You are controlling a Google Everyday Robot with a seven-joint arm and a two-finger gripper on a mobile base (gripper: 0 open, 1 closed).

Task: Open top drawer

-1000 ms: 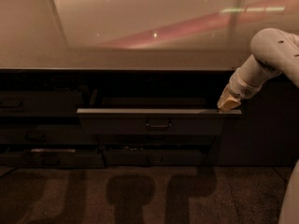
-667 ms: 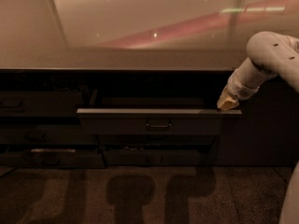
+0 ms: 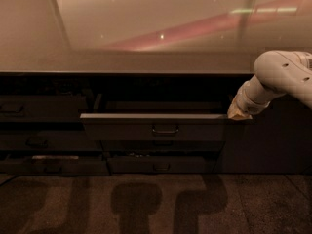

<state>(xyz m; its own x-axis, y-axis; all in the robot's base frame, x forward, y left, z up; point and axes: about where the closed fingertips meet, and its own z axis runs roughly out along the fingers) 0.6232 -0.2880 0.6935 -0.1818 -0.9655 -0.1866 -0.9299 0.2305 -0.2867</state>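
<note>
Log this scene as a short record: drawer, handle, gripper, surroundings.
top drawer: pulled partly out, its front standing forward of the others
handle: centred on that front, nothing on it
gripper: at the drawer's top right corner, by the rim; contact cannot be told
arm: white, reaching in from the right
lower drawers: sitting further back than the top one
counter: pale top above the drawers

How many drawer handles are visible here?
5: one handle on the open top drawer, three on the left drawers, one low in the centre. Darkness may hide others. The claw sits at the top drawer's right end.
</note>
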